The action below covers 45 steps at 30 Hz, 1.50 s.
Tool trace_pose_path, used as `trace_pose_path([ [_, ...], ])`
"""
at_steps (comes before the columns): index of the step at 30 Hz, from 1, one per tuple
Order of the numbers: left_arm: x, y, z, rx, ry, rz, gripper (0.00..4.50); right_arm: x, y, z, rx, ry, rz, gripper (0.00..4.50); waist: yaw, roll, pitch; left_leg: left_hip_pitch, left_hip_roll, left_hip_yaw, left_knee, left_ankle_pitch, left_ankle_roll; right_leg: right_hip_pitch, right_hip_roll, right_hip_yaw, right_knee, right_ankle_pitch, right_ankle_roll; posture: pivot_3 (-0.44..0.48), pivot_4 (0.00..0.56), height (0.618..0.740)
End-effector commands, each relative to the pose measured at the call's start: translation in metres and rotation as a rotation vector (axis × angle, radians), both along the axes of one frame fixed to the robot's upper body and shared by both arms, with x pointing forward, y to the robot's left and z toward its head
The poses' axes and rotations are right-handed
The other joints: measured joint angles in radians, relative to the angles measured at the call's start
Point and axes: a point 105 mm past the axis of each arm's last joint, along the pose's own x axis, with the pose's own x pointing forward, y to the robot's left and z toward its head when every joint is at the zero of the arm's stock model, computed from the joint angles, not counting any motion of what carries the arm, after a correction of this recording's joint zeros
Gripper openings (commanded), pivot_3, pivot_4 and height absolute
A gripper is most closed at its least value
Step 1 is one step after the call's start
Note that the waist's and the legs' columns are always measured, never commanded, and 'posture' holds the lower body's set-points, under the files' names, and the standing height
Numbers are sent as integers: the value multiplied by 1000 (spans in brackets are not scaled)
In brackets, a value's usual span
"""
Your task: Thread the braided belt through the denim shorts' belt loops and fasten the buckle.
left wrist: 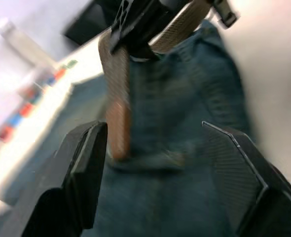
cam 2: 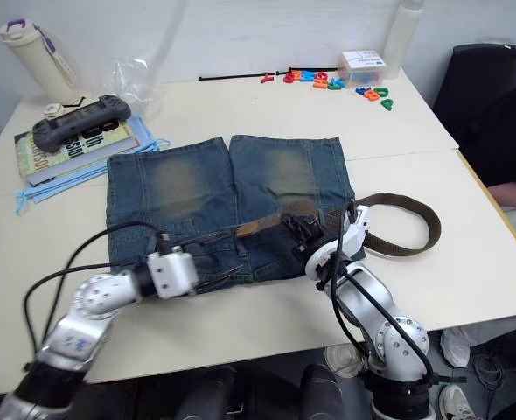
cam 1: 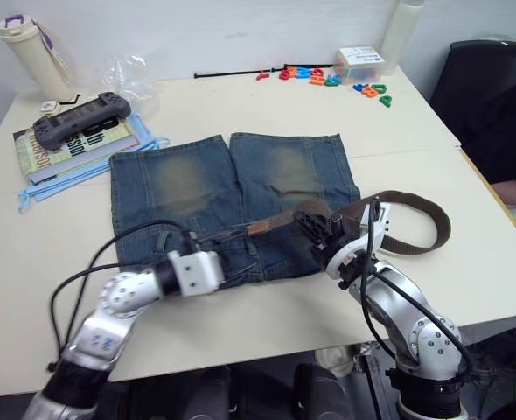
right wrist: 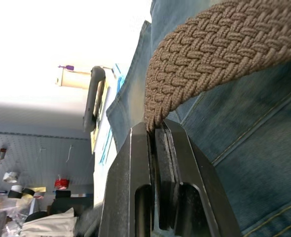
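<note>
My right gripper (right wrist: 155,131) clamped on braided belt (right wrist: 219,47), fingers pinched tight on strap edge. My left gripper (left wrist: 158,163) wide open, nothing held, fingers (left wrist: 86,163) straddling tan belt tip (cam 1: 262,227) (not touching) over waistband. Denim shorts (cam 1: 232,197) flat at centre of frame on table (cam 1: 415,149), waistband at lower edge. Belt runs from tip rightward, loops at right centre. Buckle: cannot tell. Handheld console (cam 1: 83,118) on books, upper left.

even, bright indoor light, soft shadows; left wrist view motion-blurred, right wrist background overexposed
</note>
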Motion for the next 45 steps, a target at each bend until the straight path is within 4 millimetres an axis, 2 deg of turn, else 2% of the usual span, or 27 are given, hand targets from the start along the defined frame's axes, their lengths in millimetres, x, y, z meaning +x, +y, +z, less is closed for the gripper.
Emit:
trace_pose_path([
  [1,-8,18,14,-119,156,30,3097,-2,-4,9,5,-61,-3,0,2,0,0,0,0,0,0,0,0,0,0,0,0,0,0,0,150,703],
  [5,-12,37,4,-189,362,78,3097,-2,-2,2,-16,-79,5,0,12,0,0,0,0,0,1,0,0,1,0,0,0,0,0,0,150,703],
  [10,-10,40,9,-282,439,93,3097,-4,-1,-4,-31,-98,4,0,11,0,0,0,-1,0,1,0,0,0,0,0,0,0,0,0,150,703],
  [24,-6,40,11,-302,478,98,3097,-6,-24,-6,-38,-134,-67,0,12,0,0,0,0,1,1,0,0,0,1,1,0,0,0,0,150,703],
  [45,-3,39,13,-298,463,95,3097,-7,14,-17,-44,-129,58,0,11,0,0,1,0,1,1,-1,-1,0,1,1,1,0,0,0,150,703],
])
